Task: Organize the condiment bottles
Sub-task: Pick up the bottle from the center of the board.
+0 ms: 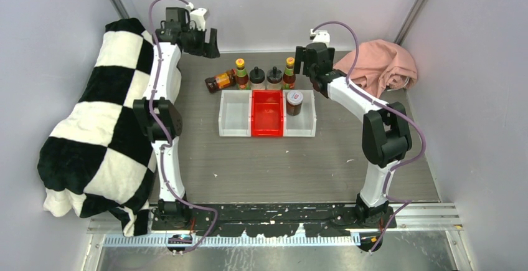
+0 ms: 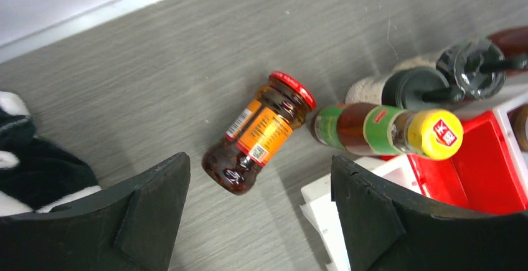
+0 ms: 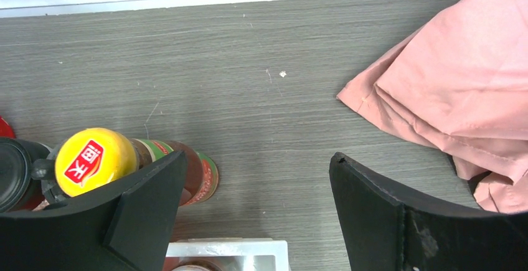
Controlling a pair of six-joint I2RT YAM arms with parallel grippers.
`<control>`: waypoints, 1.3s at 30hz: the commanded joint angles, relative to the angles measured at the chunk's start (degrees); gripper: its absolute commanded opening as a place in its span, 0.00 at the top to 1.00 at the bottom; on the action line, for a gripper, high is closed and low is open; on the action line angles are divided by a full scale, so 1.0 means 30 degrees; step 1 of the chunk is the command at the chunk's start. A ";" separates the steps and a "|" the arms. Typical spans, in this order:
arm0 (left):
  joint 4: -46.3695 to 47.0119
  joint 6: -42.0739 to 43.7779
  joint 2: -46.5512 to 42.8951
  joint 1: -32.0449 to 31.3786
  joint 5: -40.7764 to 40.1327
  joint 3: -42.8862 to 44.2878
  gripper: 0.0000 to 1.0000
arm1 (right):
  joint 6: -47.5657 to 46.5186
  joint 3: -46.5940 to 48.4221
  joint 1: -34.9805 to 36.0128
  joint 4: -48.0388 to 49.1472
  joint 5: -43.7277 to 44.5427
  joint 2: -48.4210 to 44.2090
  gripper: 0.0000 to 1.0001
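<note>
The red-lidded jar (image 2: pixel 261 131) lies on its side on the grey surface (image 1: pixel 268 165), its lid pointing toward the foot of the first yellow-capped bottle (image 2: pixel 373 131), which stands just beside it. From there a row runs to my right along the far side of the bins: that bottle, a black-lidded shaker (image 1: pixel 257 76), a second shaker (image 1: pixel 274 76) and a second yellow-capped bottle (image 1: pixel 289 71), all upright and close together. A second jar (image 1: pixel 294 101) stands upright in the right white bin (image 1: pixel 308 124). This bin touches the red bin (image 1: pixel 268 124), which touches the left white bin (image 1: pixel 235 121). My left end effector (image 2: pixel 260 162) hangs above the fallen jar with its jaws spread wide and holding nothing; in my wrist view the jar shows between the two black fingers. My right end effector (image 3: pixel 258 157) hangs over the right end of the row, also wide and holding nothing, with bare surface between its fingers and the second bottle's yellow cap beside the left one. A pink cloth (image 1: pixel 380 65) lies crumpled at the far right, and a black and white checkered blanket (image 1: pixel 106 128) is draped along my left side.
</note>
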 commanded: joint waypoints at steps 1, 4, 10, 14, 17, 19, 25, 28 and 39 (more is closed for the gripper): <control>-0.2409 0.2065 0.0065 -0.0066 0.1498 0.1040 0.15 | -0.0459 0.1120 0.0199 0.0075 0.0423 0.0161 0.10; -0.3275 0.3048 0.0153 -0.0315 0.1051 0.1075 0.15 | -0.0559 0.1340 0.0214 -0.0035 0.0460 0.0399 0.10; -0.4258 0.3991 0.0851 -0.0813 0.0525 0.1191 0.15 | -0.0698 0.1693 0.0257 -0.0234 0.0518 0.0699 0.10; -0.4898 0.4447 0.1591 -0.1299 -0.0353 0.1592 0.15 | -0.0840 0.1760 0.0238 -0.0215 0.0700 0.0819 0.10; -0.5039 0.4725 0.1994 -0.1596 -0.0983 0.1716 0.15 | -0.1012 0.1792 0.0259 -0.0162 0.0859 0.0896 0.10; -0.5059 0.4761 0.2265 -0.1675 -0.1281 0.1929 0.14 | -0.1059 0.1749 0.0214 -0.0056 0.0930 0.0825 0.10; -0.5182 0.4856 0.3351 -0.1779 -0.2183 0.2879 0.14 | -0.1061 0.1885 0.0089 0.0268 0.0905 0.0583 0.10; -0.5030 0.4798 0.3973 -0.1860 -0.2718 0.3333 0.14 | -0.1119 0.2098 0.0087 0.0302 0.0827 0.0590 0.10; -0.4884 0.4645 0.5853 -0.2013 -0.3355 0.4625 0.15 | -0.1153 0.2772 -0.0131 0.0052 0.0734 0.1462 0.10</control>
